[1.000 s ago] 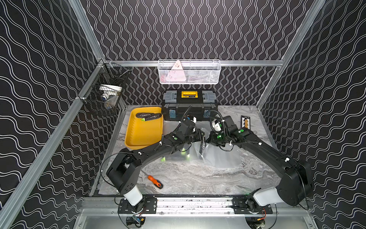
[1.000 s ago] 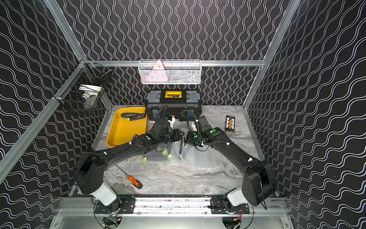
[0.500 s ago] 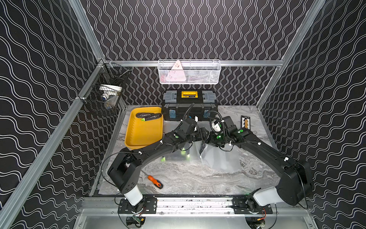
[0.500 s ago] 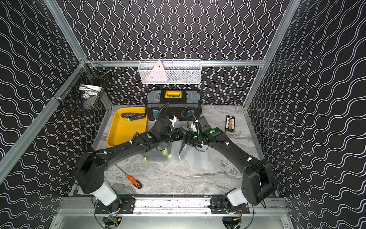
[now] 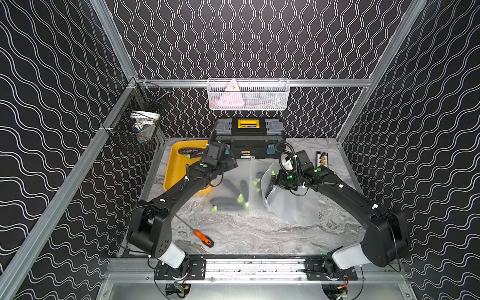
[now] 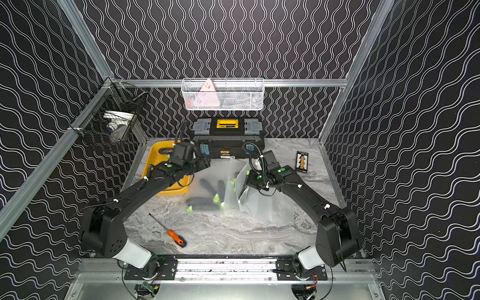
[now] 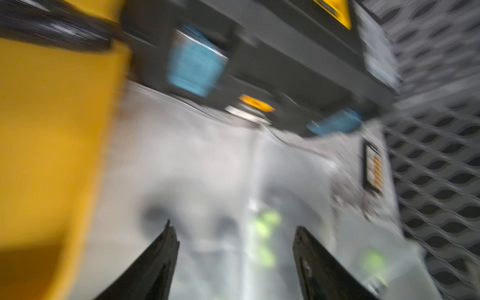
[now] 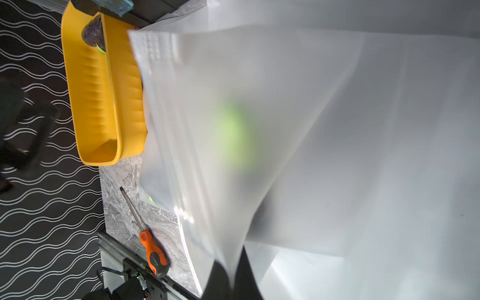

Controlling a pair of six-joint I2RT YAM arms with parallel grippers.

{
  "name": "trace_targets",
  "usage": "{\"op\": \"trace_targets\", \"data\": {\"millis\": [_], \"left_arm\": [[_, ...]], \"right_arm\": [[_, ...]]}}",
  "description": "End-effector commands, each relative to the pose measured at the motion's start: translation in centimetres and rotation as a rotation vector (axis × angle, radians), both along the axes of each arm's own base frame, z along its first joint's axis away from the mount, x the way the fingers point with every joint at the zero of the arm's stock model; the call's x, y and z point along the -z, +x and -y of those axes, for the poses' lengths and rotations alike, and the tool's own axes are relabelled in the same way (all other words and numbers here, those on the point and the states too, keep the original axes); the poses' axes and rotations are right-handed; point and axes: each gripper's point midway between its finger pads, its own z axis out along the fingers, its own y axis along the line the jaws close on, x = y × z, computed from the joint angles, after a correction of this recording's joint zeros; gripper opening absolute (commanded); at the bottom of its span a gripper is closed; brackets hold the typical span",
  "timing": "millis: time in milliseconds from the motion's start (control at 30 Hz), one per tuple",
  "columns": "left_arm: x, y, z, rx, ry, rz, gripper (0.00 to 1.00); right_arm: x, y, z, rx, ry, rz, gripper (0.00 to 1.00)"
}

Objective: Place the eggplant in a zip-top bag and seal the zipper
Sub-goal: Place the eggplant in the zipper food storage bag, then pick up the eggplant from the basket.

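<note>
An eggplant [image 8: 233, 135], dark with a bright green cap, shows through the frosted zip-top bag [image 5: 288, 207] just in front of the right pincer [image 8: 232, 274], which is clamped tight on the bag's raised edge. Between the two pincers a second frosted bag [image 5: 233, 171] lies flat with several dark eggplants [image 5: 224, 202] inside. The left pincer [image 7: 233, 226] hangs above its far edge, jaws wide and empty. Just beside the left pincer sits a yellow tray [image 5: 176, 168] holding a spare eggplant [image 5: 192, 151]

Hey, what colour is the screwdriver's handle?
The screwdriver handle is orange with a dark end, clearest in the right wrist view.
</note>
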Motion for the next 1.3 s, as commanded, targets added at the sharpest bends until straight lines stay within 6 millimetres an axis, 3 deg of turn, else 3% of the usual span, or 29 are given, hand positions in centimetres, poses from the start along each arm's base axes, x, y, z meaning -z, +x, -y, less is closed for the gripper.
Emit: {"op": "trace_targets", "data": {"millis": [0,133,200,333,667,733,867,1067,1267], "left_arm": [[-1.4,1.5,-5.7,-0.114,0.227,0.024,0.75],[-2.0,3.7,-11.1,-0.184,0.499,-0.004,0.75],[-1.2,4.5,-13.4,-0.221,0.498,-0.023,0.77],[1.4,6.4,-16.2,-0.254,0.347,-0.059,0.77],[7.9,13.0,-17.5,-0.210,0.374,-0.166,0.78],[9.1,14.0,-19.0,-0.222,0.358,-0.181,0.79],[10.3,15.8,-19.2,-0.194,0.344,-0.171,0.79],[12.7,17.8,-18.7,-0.153,0.323,-0.197,0.79],[14.4,18.5,-19.1,-0.151,0.343,-0.220,0.79]], "right_arm": [[-0.2,0.2,-0.4,-0.016,0.015,0.014,0.02],[-0.2,0.0,-0.4,-0.024,0.018,0.022,0.02],[-0.2,-0.1,-0.5,-0.029,0.021,0.022,0.02],[0.2,0.0,-1.0,-0.045,0.038,0.013,0.02],[1.6,0.6,-1.9,-0.079,0.046,0.001,0.02],[1.9,0.8,-2.0,-0.082,0.042,-0.003,0.02],[2.5,1.0,-2.3,-0.093,0.040,-0.012,0.03],[3.7,1.3,-2.6,-0.095,0.043,-0.031,0.03],[4.3,1.3,-2.8,-0.102,0.043,-0.040,0.03]]}}
